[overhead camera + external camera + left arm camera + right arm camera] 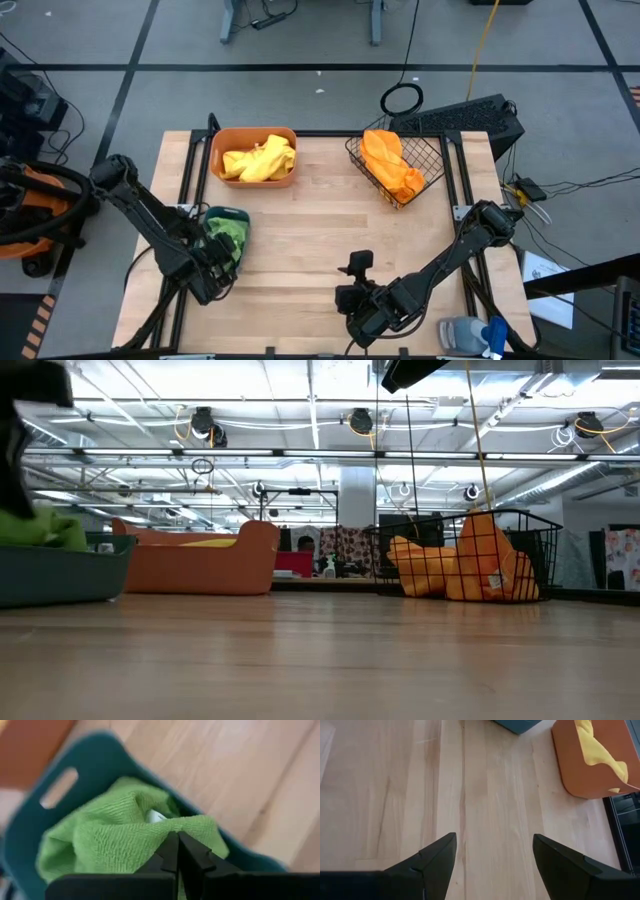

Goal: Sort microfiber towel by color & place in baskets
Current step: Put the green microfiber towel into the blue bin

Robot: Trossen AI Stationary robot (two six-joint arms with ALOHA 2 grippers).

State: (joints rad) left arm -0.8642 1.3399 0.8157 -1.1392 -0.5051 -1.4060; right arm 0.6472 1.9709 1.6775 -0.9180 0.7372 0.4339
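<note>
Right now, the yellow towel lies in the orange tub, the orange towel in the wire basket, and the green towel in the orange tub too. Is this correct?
Not fully. The green towel lies in the teal tub, not the orange tub, as the high view shows. The yellow towel and the orange towel in the wire basket are as stated.

teal tub (20, 835): green towel (105, 837); orange tub (254, 181): yellow towel (260, 160)
</note>
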